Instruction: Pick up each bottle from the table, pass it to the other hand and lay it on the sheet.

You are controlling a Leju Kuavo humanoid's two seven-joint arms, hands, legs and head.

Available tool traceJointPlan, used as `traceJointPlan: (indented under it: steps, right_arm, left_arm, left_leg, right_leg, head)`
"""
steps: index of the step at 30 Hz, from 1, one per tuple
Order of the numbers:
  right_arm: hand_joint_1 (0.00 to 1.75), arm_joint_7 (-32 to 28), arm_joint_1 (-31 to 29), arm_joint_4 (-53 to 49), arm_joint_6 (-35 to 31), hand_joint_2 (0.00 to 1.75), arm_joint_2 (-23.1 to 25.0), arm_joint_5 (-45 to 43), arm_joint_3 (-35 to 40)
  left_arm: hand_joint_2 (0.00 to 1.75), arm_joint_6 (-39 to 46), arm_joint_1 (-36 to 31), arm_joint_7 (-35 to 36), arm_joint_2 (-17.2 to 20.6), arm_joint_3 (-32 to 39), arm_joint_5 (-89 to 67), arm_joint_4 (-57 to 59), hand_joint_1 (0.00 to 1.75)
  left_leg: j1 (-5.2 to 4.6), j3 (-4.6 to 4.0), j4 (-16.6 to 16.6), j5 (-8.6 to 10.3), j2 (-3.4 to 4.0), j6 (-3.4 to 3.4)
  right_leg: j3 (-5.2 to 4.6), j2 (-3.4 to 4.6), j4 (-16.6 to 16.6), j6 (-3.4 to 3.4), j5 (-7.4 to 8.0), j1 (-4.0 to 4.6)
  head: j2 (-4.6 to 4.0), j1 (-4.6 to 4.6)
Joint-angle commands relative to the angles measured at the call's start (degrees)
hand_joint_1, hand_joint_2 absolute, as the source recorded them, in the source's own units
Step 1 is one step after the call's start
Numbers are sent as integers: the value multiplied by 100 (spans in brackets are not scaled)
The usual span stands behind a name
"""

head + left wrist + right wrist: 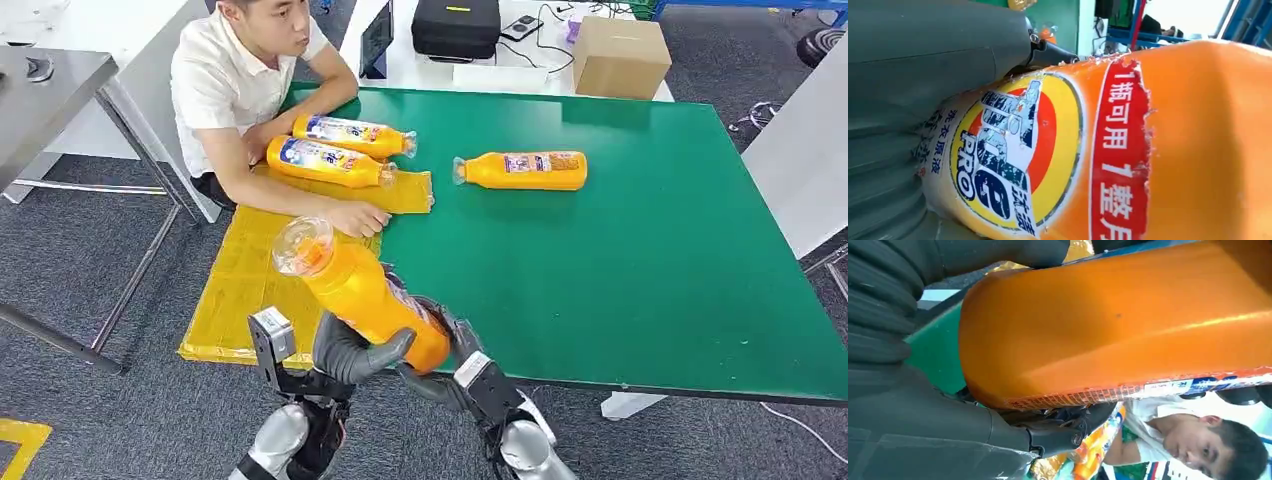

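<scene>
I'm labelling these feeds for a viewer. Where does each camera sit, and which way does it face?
Head view: high on the robot, facing forward and down at the green table; both arms show, left robot hand and right robot hand on the held bottle.
Left wrist view: behind the left robot hand, facing the bottle's label.
Right wrist view: behind the right robot hand, facing the bottle's base.
All views share this bottle.

Sheet (240,290) at surface's (640,280) 9 o'clock edge with two bottles (330,162) at its 12 o'clock end; lone bottle (522,170) beside them toward 3 o'clock.
</scene>
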Motion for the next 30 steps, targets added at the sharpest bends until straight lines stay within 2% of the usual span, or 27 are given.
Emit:
traceJointPlan:
  steps: [1,2,3,5,7,14,17,19,20,21,22,23,24,25,26,27,28,30]
  right_arm:
    - [0,194,395,608,-397,175,-86,263,121]
    - [0,236,441,609,-453,175,-85,256,128]
    - [0,345,527,578,-347,0,-50,-78,2]
    - [0,302,574,463,-596,0,-46,-134,-110]
    - [0,316,581,403,-604,0,-67,-136,-114]
    - [0,337,570,391,-608,0,-64,-137,-114]
    - [0,121,617,94,-1376,0,81,-68,-479]
    - [0,-63,588,-269,-2283,0,198,173,-943]
    - [0,-71,552,-360,-2413,0,171,224,-1056]
    - [0,-280,562,-541,-3244,0,263,406,-1512]
    - [0,-407,592,-715,-3560,0,278,402,-1826]
    - [0,-634,619,-791,-4127,0,182,843,-2064]
    - [0,-669,717,-944,-4179,0,375,1859,-2681]
    - [0,-669,758,-899,-4170,0,231,1357,-2654]
    - [0,-669,782,-863,-4053,0,173,1073,-2710]
    - [0,-669,774,-855,-4037,0,129,1003,-2691]
    - [0,-669,734,-814,-3859,0,166,879,-2643]
    - [0,-669,710,-778,-3626,0,264,772,-2512]
  left_arm:
    - [175,108,93,-67,-55,622,167,-595,175]
    - [175,148,144,-87,-38,658,121,-665,175]
    - [175,283,209,-103,-17,722,-13,-741,175]
    - [175,342,254,-101,1,788,-82,-753,175]
    - [175,343,258,-101,-2,809,-83,-750,175]
    - [175,343,251,-101,-13,802,-89,-740,175]
    - [175,234,351,-83,-154,1130,426,-873,175]
    - [175,332,336,93,-178,1509,917,-911,175]
    - [175,364,300,103,-137,1575,929,-898,175]
    - [175,647,209,-121,-78,1615,481,-833,175]
    - [175,800,150,-170,-54,1649,280,-777,175]
    - [175,1161,34,-285,51,1565,-276,-643,175]
    - [175,2046,-203,-603,277,1303,-1661,-262,175]
    - [175,2916,-453,-384,484,1034,-3054,305,175]
    - [175,3467,-662,120,660,914,-4971,947,175]
    - [175,3467,-647,372,438,1466,-6743,1189,150]
    - [175,3467,-658,314,126,2057,-7583,1402,175]
    - [175,2677,-788,519,265,1566,-6816,1494,175]
  left_leg:
    - [13,19,-6,-5,-19,-10]
    - [11,16,-6,-4,-12,-9]
    - [9,13,-4,-4,-10,-7]
    - [8,16,-7,-6,-9,-7]
    - [11,17,-8,-11,9,-10]
    - [7,2,-5,-4,-1,-7]
    - [5,-1,-4,-3,-5,-7]
    - [3,-6,0,-4,6,-6]
    - [6,0,0,-7,9,-10]
    - [2,-9,1,-3,6,-7]
    - [0,-14,0,1,0,-5]
    - [3,-9,1,0,-5,-8]
    - [0,-13,0,3,-13,-6]
    - [-4,-13,-5,9,-28,-5]
    - [1,-7,-7,11,-40,-8]
    - [-2,2,-16,16,-47,-6]
    - [2,17,-23,15,-41,-9]
    - [0,12,-12,8,-15,-6]
  right_leg:
    - [30,-16,-14,-15,-7,14]
    - [22,-10,-12,-14,-5,12]
    - [18,-8,-9,-10,-4,10]
    - [24,-11,-11,-12,-5,8]
    - [23,8,-10,-17,-5,11]
    - [9,-3,-7,-12,-1,7]
    - [7,-9,-4,-12,-4,4]
    - [-2,2,2,-11,-2,3]
    - [3,6,1,-16,-3,6]
    - [-6,3,4,-12,-1,2]
    - [-9,-5,4,-8,0,-1]
    - [-3,-8,5,-13,-1,3]
    - [-5,-16,3,-10,-1,0]
    - [-4,-33,2,-7,-2,-4]
    - [10,-44,-5,-11,-3,1]
    - [18,-52,-12,-9,-3,-2]
    - [32,-45,-22,-13,1,2]
    - [24,-20,-9,-9,1,0]
  head:
    - [0,0]
    - [0,-2]
    - [0,0]
    - [0,4]
    - [0,-4]
    - [0,0]
    - [0,0]
    - [0,0]
    - [0,0]
    - [0,0]
    - [0,0]
    - [0,0]
    - [0,0]
    - [0,0]
    - [0,2]
    - [0,2]
    - [0,0]
    - [0,0]
